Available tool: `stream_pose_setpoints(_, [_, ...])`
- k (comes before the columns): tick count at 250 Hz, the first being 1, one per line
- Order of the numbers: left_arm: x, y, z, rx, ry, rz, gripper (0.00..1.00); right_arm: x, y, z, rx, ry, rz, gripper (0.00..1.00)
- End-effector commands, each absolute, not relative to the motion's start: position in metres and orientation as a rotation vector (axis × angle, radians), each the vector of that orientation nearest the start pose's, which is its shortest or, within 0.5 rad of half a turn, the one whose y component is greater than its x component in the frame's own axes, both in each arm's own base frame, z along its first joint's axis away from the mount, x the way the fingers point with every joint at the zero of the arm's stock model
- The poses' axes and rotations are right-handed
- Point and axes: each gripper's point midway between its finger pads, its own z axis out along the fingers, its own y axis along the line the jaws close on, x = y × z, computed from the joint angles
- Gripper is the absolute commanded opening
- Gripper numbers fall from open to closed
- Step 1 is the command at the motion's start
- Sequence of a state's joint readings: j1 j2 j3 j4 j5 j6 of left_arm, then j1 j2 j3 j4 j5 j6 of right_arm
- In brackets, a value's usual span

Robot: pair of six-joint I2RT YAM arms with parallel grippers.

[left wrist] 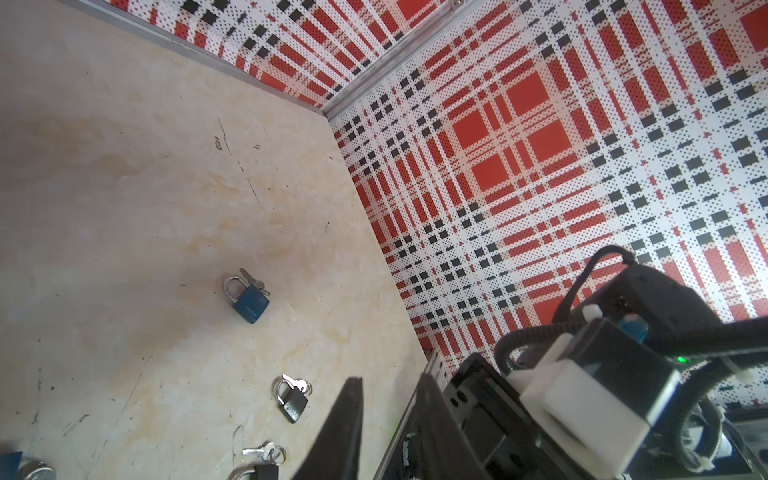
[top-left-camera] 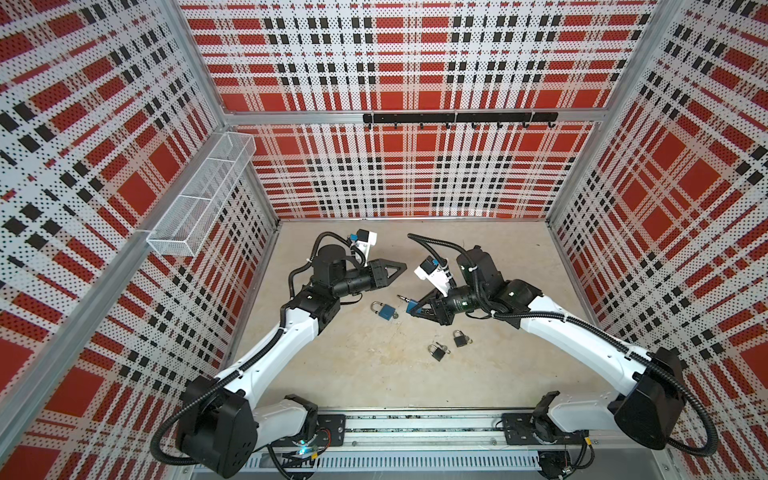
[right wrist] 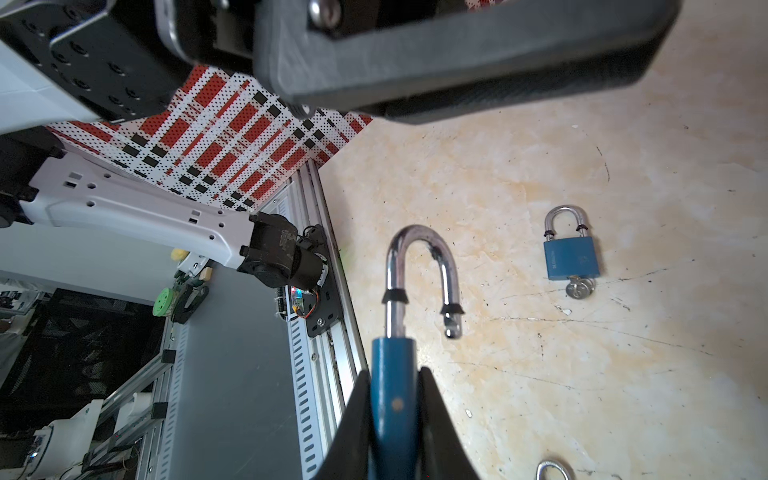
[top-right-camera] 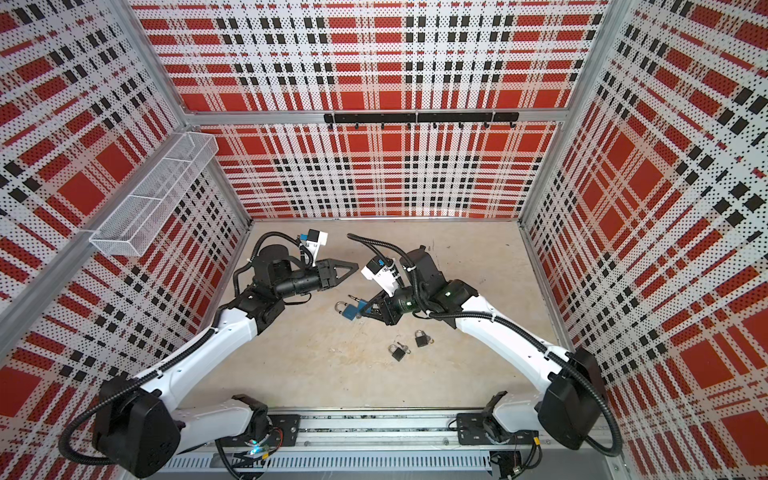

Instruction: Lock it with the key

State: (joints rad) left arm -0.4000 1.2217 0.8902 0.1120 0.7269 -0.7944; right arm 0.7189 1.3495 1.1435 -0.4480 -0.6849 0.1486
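The right claw (right wrist: 394,372) pinches a blue padlock (right wrist: 392,353), shackle sprung open; the left claw (left wrist: 388,376) hovers slightly spread, empty.

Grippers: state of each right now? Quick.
left gripper: partly open, holding nothing.
right gripper: closed on the blue padlock, whose shackle is open.

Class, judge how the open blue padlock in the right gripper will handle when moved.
The blue padlock looks solid metal, probably rigid and heavy for its size. Its open shackle, seated by one leg, may swivel.
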Motion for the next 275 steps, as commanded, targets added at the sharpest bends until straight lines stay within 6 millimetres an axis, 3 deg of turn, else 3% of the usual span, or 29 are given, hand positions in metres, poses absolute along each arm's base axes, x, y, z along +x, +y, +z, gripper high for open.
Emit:
stream_pose_setpoints(1, [0.289,-0.255,0.294,0.265,1.983,-1.492,0.27,0.219,0.340,0.275,-1.071,1.991,1.237,0.00])
stream_pose_setpoints(121, [0.268,-0.236,0.297,0.240,1.936,-1.595,0.27,0.234,0.343,0.284,-1.026,1.972,1.319,0.00])
stream_pose_setpoints(275, [0.261,-0.237,0.290,0.251,1.935,-1.650,0.27,0.245,0.340,0.296,-0.966,1.937,1.405,0.00])
